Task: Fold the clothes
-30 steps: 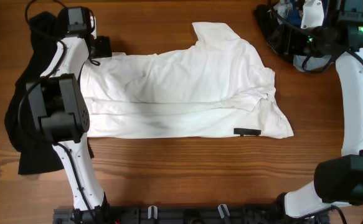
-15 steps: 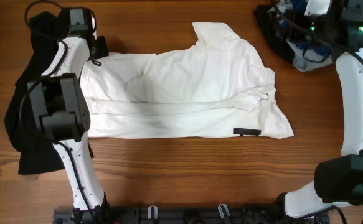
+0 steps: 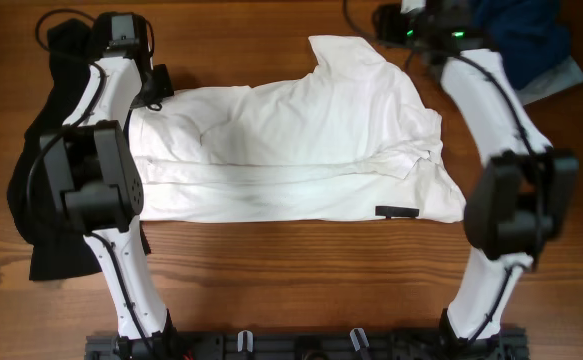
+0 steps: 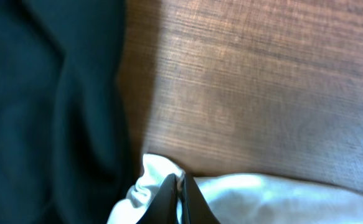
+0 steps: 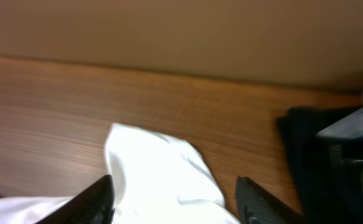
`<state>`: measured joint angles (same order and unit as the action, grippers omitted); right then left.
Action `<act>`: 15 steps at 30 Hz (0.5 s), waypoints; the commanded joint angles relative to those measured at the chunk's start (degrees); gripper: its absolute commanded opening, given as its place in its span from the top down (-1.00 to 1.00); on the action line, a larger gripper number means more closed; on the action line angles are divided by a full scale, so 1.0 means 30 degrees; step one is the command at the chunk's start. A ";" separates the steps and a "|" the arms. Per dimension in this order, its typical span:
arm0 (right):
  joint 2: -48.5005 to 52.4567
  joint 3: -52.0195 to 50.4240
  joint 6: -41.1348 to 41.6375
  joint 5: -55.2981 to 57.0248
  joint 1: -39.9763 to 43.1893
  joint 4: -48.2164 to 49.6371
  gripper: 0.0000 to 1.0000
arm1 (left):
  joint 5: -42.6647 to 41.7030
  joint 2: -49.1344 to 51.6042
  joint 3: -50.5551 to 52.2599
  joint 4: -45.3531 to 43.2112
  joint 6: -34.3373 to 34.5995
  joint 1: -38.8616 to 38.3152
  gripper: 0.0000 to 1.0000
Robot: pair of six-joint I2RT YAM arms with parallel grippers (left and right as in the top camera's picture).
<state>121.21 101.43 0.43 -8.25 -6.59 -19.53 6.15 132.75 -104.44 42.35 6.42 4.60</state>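
The clothes, a white T-shirt (image 3: 291, 150), lie spread across the middle of the table with a small black hem tag (image 3: 397, 211) near the front right corner. My left gripper (image 3: 157, 84) is at the shirt's far left corner. In the left wrist view its fingers (image 4: 180, 190) are pinched shut on a bunched fold of the white cloth (image 4: 150, 180). My right gripper (image 3: 396, 22) hovers just beyond the shirt's upper sleeve (image 3: 346, 50). The right wrist view shows it open (image 5: 175, 202), with the white sleeve (image 5: 156, 168) lying below and between the spread fingers.
A black garment (image 3: 41, 180) lies along the left side under the left arm, and it fills the left of the left wrist view (image 4: 44, 93). A pile of blue clothes (image 3: 526, 35) sits at the back right. A dark object (image 5: 318, 155) lies right of the sleeve.
My left gripper has shut on the shirt's far left corner. The right arm has swung left from the blue pile to the shirt's upper sleeve.
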 commanded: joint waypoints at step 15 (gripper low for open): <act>0.6178 0.0189 0.1421 -0.0925 -0.0197 0.4350 -0.43 | -0.0022 -0.2004 0.0095 0.2477 0.1027 -0.0459 0.92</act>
<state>137.12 101.41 3.40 -9.17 -6.52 -7.33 6.15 127.98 -104.42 49.76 8.32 3.27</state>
